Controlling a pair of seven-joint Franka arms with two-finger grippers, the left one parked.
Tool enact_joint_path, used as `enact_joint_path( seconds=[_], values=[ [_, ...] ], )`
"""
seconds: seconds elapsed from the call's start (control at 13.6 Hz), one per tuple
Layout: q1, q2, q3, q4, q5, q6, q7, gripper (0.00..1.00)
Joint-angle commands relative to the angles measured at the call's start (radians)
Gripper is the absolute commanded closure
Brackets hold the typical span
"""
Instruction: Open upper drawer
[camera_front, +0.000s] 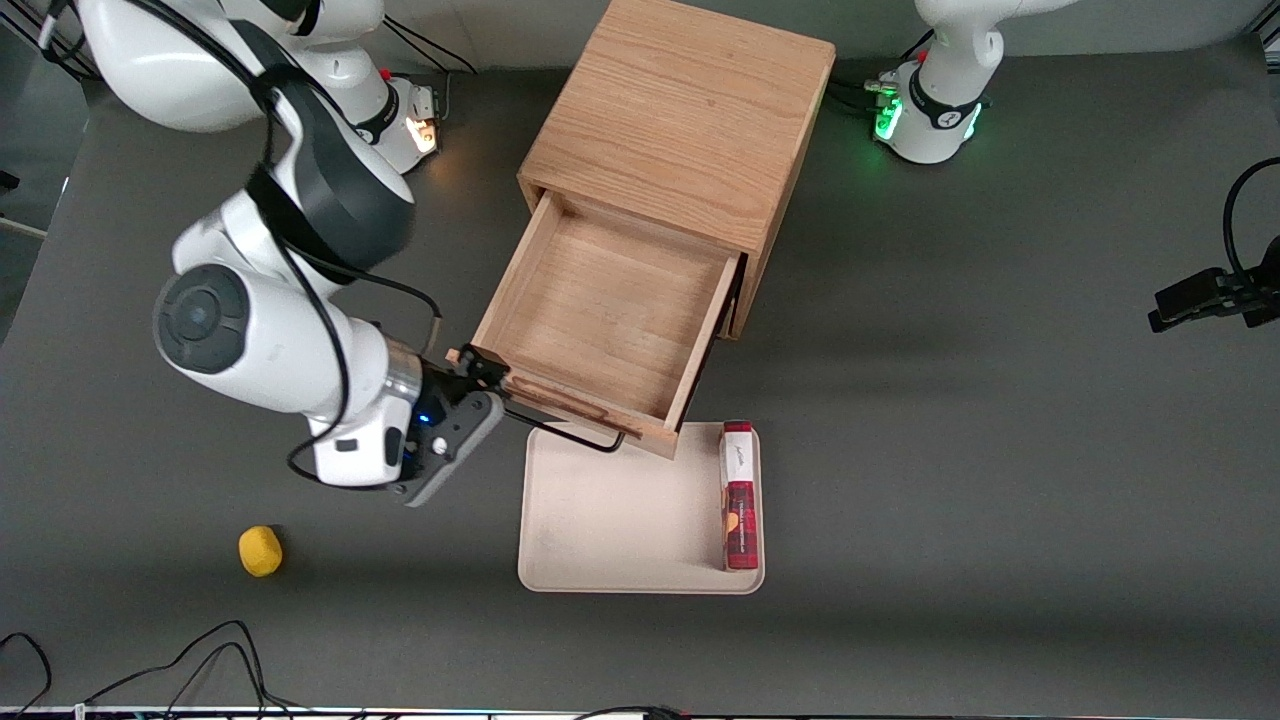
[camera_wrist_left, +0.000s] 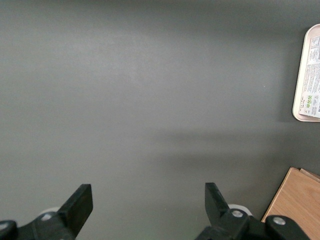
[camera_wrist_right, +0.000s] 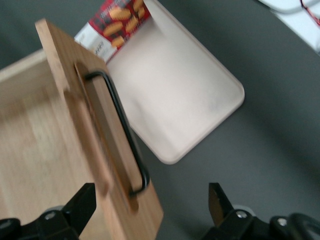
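Observation:
The oak cabinet (camera_front: 680, 110) stands mid-table with its upper drawer (camera_front: 600, 300) pulled far out, and its light wood inside is bare. Its thin black wire handle (camera_front: 575, 432) runs along the front panel, above the tray's edge. My right gripper (camera_front: 487, 372) sits at the end of that panel toward the working arm. In the right wrist view the gripper (camera_wrist_right: 150, 200) is open, with the panel's end (camera_wrist_right: 117, 200) and the handle's end (camera_wrist_right: 142, 182) between the wide-apart fingers and nothing gripped. The bottom drawer is hidden under the open one.
A beige tray (camera_front: 620, 520) lies on the table in front of the drawer, with a red snack box (camera_front: 739, 495) along its edge toward the parked arm. A small yellow object (camera_front: 260, 551) lies on the table nearer the camera than my gripper. Cables run along the table's near edge.

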Motion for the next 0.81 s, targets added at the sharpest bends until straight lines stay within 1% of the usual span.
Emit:
enact_joint_path(
  seconds=[0.0,0.15,0.3,0.37,0.44,0.59,0.74],
  values=[
    [-0.064,-0.224,0.002,-0.285,0.024,0.008,0.044,0.00],
    [-0.127,-0.328,0.005,-0.411,0.029,0.005,0.045,0.00],
    [-0.207,-0.441,0.005,-0.539,0.097,0.008,0.074,0.00],
    [-0.236,-0.500,0.007,-0.589,0.120,0.010,0.085,0.00],
    [-0.241,-0.543,0.004,-0.625,0.127,0.008,0.110,0.00],
    [-0.282,-0.615,0.005,-0.694,0.128,0.008,0.250,0.00],
    [-0.319,-0.615,0.002,-0.693,0.130,-0.004,0.379,0.00]
  ],
)
